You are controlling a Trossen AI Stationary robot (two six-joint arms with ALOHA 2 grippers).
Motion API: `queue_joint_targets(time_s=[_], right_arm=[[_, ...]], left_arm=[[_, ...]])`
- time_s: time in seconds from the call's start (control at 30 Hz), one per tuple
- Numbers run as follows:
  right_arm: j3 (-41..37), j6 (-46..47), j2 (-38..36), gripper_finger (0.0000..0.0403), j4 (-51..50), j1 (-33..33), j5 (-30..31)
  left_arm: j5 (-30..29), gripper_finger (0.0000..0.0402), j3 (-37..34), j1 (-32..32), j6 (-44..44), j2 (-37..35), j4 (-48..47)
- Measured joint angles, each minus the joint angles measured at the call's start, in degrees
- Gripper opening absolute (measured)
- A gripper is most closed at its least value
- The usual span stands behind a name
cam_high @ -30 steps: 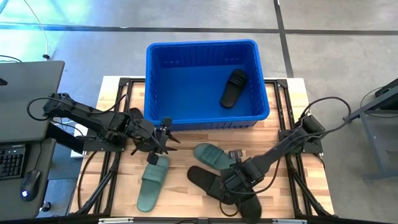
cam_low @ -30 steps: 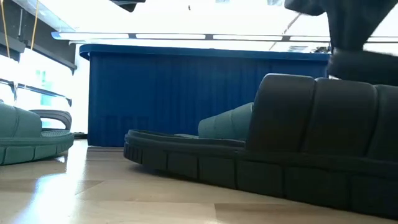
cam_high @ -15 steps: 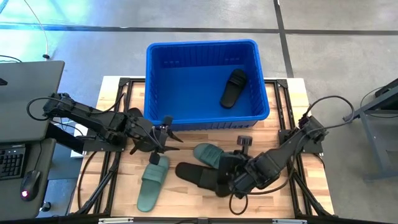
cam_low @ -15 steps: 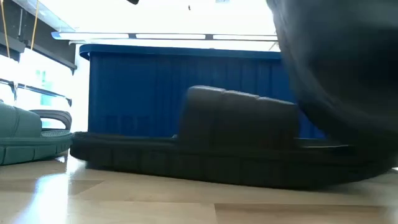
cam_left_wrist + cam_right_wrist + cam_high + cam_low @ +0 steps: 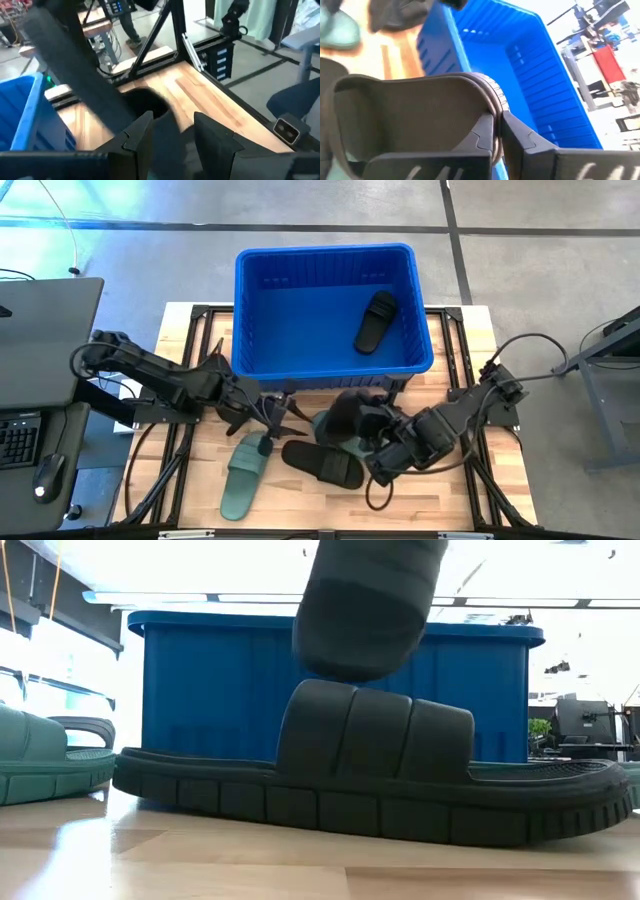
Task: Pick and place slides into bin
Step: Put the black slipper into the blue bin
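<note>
The blue bin (image 5: 330,310) stands at the table's far middle with one black slide (image 5: 376,321) lying inside. My right gripper (image 5: 368,423) is shut on a second black slide (image 5: 345,413), held in the air near the bin's near wall. A third black slide (image 5: 322,464) lies sole-down on the table below it (image 5: 370,780). One green slide (image 5: 240,476) lies at the near left; another (image 5: 330,430) is partly hidden under the held slide. My left gripper (image 5: 276,418) is open and empty between the two green slides. My right gripper pinches the edge of the black slide's sole between its two fingers. The slide is lifted clear of the table and hangs tilted above the other black slide (image 5: 365,600).
The bin's near wall (image 5: 250,690) rises just beyond the slides. Black frame rails (image 5: 195,330) run along the table's left and right sides. A laptop (image 5: 40,340) sits off the table's left. Bare wood (image 5: 430,490) lies near the front right.
My right gripper has risen and gone toward the bin, turning, with a black slide lifted clear of the table. The other black slide has slid toward the table's left and lies flat. My left gripper has gone a little toward the table's right and near edge.
</note>
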Motion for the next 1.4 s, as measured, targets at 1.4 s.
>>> queue_joint_targets(time_s=[1.4], right_arm=[[-0.11, -20.22, 0.21, 0.0000, 8.09, -2.90, 4.12]], left_arm=[[-19.42, 0.0127, 0.03, 0.02, 4.92, 2.16, 4.86]])
